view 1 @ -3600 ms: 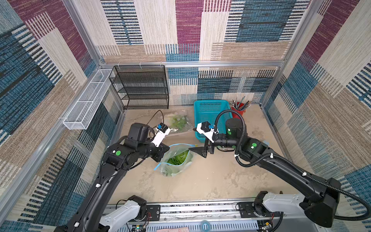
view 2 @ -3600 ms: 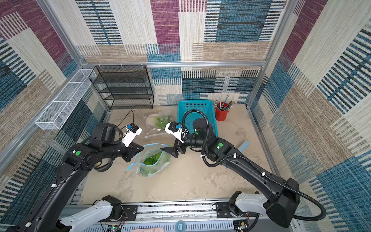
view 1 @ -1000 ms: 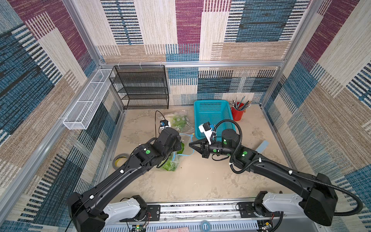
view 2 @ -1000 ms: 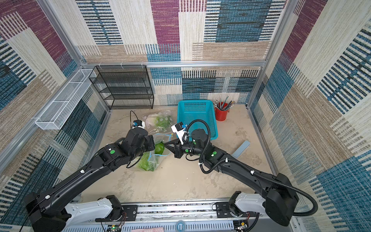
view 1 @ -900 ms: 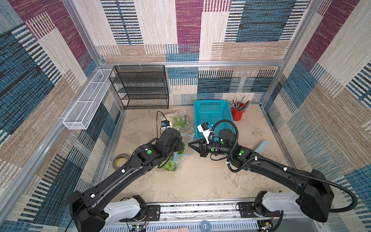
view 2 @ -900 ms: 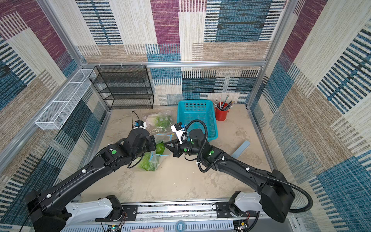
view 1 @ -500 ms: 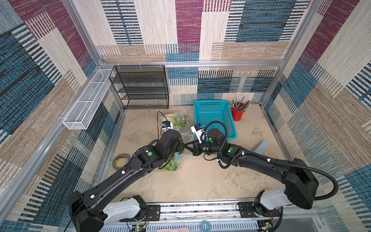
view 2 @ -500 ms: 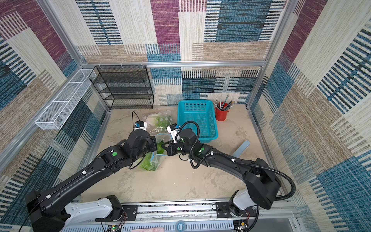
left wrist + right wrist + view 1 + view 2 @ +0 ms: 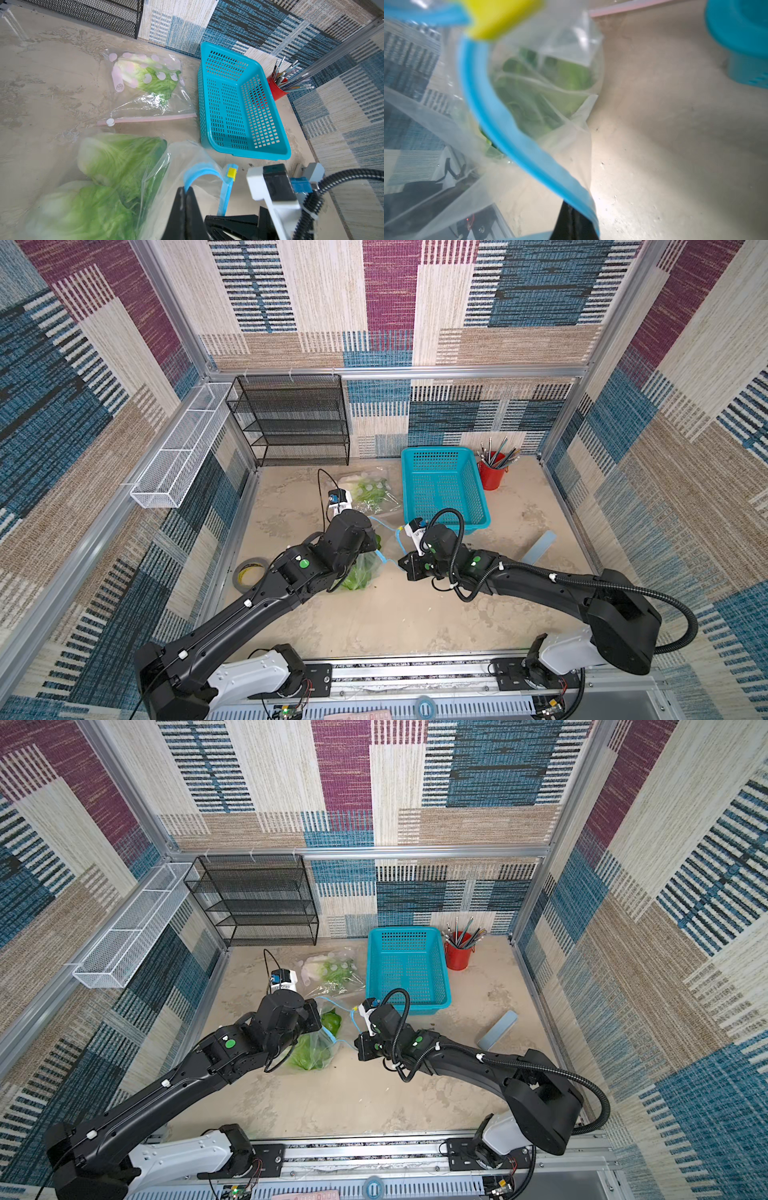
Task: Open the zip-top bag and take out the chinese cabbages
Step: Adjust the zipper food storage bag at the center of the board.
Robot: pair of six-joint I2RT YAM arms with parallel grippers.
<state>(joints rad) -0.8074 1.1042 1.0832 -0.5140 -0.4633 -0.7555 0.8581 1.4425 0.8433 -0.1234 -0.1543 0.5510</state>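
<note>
- The clear plastic zip-top bag lies on the sandy beige tabletop between the two arms, just beside the near corner of the teal perforated plastic basket. Its mouth gapes.
- The left gripper has its jaws pressed together on one lip of the bag's blue zip strip. The right gripper pinches the opposite lip, and the yellow slider sits at the strip's far end.
- Two of the pale-based, crinkly green chinese cabbages show inside this bag.
- A third head is in a second clear bag with a pink zip strip, further back and apart.
- The film looks thin, limp and slippery, so it will likely sag once a lip is let go.
- The heads seem light, with soft leaf tips that would crush or tear (the white ribbed base looks firmer). That base is the better place to hold.
- Count: two bags, three cabbages, one basket, two grippers.
</note>
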